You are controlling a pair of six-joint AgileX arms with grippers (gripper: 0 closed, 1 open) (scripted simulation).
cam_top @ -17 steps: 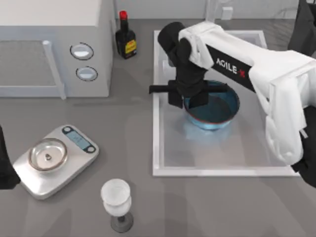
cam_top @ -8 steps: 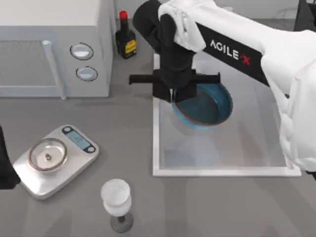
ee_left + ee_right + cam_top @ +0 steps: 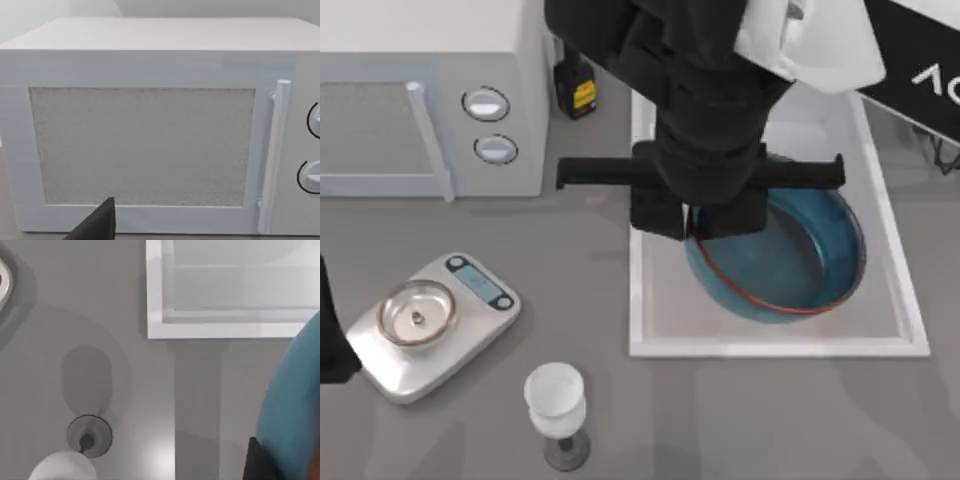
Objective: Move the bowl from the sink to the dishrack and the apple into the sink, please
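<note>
Clearly the right gripper [image 3: 692,222], closed on the rim of the bowl [image 3: 790,262], holds it tilted above the sink [image 3: 638,300], so next it must carry it to the dishrack.

Right gripper [image 3: 692,222] clamped, left arm parked

Grey table [image 3: 790,420], white microwave [image 3: 150,130]

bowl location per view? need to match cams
Top view: bowl tilted over the sink, its left rim under the right tool.
Left wrist view: not in it; it faces the microwave.
Right wrist view: blue edge at.
Shared landmark: the sink's white rim.
</note>
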